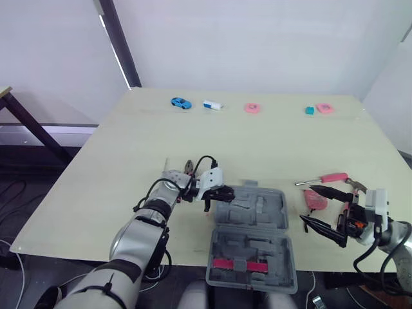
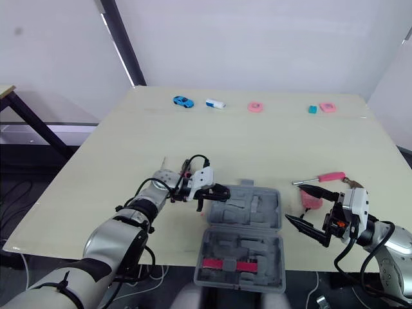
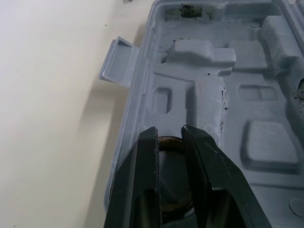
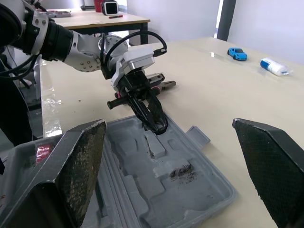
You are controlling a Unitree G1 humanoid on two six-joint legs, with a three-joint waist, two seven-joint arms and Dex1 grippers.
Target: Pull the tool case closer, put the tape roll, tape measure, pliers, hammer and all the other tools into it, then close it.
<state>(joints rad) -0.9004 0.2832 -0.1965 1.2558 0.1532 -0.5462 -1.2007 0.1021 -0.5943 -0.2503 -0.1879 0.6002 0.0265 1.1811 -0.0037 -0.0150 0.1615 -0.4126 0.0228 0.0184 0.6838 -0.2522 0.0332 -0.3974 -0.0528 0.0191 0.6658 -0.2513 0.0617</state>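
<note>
The left gripper (image 3: 167,130) was pinching the dark tape roll (image 3: 171,139) just above the open tool case (image 3: 209,95), near its edge. The roll was probably light, stiff and easily held by its rim. The right gripper (image 1: 308,205) was spread wide.

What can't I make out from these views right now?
- Dark tape roll: left wrist view, mostly hidden between the left tool's black fingers.
- Flat pink object by the open right tool: head views, partly behind its fingers; kind unclear.
- Metal pliers: right wrist view, partly behind the left tool.
- Small pink round item on the cream table's far edge: head views, too small to identify.
</note>
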